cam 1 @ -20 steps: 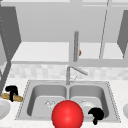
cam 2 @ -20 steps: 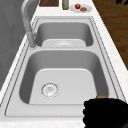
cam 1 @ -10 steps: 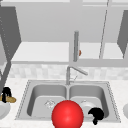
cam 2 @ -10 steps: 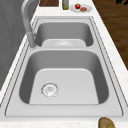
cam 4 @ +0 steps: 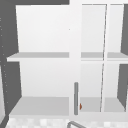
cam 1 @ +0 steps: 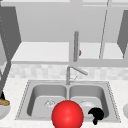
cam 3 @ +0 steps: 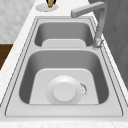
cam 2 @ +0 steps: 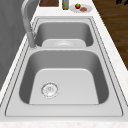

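The left hand (cam 1: 2, 95) has slid out to 9 o'clock of the double steel sink (cam 1: 111, 100) and now hangs over a white plate on the white table (cam 1: 15, 87). I cannot tell its grip. The right hand (cam 1: 97, 114) hovers unmoved at 5 o'clock, over the right basin's front rim, just beside the round white plate (cam 3: 64, 91). Its grip is also unclear. A glossy red sphere (cam 1: 67, 115) sits at 6 o'clock, and the grey faucet (cam 1: 68, 75) at 12.
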{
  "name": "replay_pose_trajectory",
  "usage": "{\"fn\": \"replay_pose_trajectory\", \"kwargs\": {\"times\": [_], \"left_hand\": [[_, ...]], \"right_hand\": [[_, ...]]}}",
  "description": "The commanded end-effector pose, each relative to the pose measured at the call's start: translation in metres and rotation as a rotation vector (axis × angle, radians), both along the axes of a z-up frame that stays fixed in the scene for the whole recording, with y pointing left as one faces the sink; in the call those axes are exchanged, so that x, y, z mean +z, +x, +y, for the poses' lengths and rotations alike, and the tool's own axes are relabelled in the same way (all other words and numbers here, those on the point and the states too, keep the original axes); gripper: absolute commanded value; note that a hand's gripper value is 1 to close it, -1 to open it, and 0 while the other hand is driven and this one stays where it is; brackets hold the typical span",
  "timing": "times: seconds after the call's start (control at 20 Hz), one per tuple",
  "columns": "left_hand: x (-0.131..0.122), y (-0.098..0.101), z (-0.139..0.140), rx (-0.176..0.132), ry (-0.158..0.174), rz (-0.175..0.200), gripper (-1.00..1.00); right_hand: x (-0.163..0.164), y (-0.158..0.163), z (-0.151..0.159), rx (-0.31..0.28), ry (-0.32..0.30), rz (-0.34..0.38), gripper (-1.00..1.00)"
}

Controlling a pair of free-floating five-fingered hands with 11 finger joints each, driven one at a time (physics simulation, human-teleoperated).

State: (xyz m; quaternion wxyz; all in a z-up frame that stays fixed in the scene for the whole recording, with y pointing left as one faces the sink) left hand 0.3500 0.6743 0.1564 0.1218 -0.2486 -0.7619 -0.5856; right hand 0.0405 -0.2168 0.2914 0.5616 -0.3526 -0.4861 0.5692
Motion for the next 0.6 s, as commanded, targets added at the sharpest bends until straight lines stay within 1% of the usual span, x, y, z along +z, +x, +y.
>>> {"fn": "replay_pose_trajectory", "kwargs": {"times": [0.0, 0.1, 0.2, 0.35, 0.45, 0.55], "left_hand": [[-0.014, -0.011, 0.023, -0.003, -0.074, -0.029, 1.0], [-0.025, -0.008, 0.031, -0.006, -0.085, -0.026, 1.0], [-0.038, -0.002, 0.037, -0.002, -0.101, -0.039, 1.0], [-0.057, 0.014, 0.044, -0.003, -0.098, -0.036, 1.0], [-0.061, 0.023, 0.046, -0.004, -0.12, 0.005, 1.0], [-0.063, 0.022, 0.049, -0.01, -0.121, 0.041, 1.0]], "right_hand": [[0.0, 0.0, 0.0, 0.0, 0.0, 0.0, 0.0], [0.0, 0.0, 0.0, 0.0, 0.0, 0.0, 0.0], [0.0, 0.0, 0.0, 0.0, 0.0, 0.0, 0.0], [0.0, 0.0, 0.0, 0.0, 0.0, 0.0, 0.0], [0.0, 0.0, 0.0, 0.0, 0.0, 0.0, 0.0], [0.0, 0.0, 0.0, 0.0, 0.0, 0.0, 0.0]]}}
